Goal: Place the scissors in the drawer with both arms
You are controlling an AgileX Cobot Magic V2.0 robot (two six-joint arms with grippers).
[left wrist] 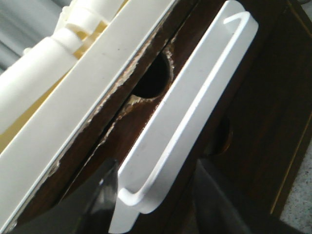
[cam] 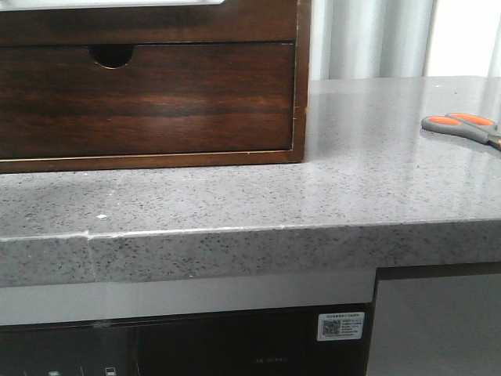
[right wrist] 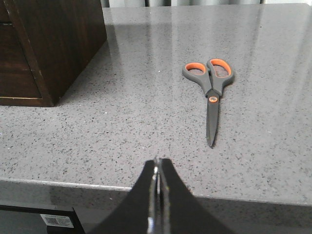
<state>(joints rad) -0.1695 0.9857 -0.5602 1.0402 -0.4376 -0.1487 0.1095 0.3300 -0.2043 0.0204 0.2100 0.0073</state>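
The scissors (cam: 463, 125) lie flat on the grey counter at the far right; the right wrist view shows their grey handles and orange-lined loops (right wrist: 210, 85). My right gripper (right wrist: 158, 162) is shut and empty above the counter's front edge, the scissors ahead of it and apart from it. The drawer (cam: 149, 23) is the upper one in the cabinet, with a pale strip at its top edge. My left gripper (left wrist: 156, 165) is open, and its black fingers (left wrist: 100, 195) straddle a white bar (left wrist: 185, 112) on the dark wood front. Neither arm shows in the front view.
The dark wooden cabinet (cam: 301, 78) stands on the counter at the back left. Its lower drawer (cam: 156, 102) has a half-round finger notch (cam: 111, 55). A notch (left wrist: 153, 78) also shows in the left wrist view. The grey speckled counter (cam: 235, 204) ends at a front edge above a dark appliance panel.
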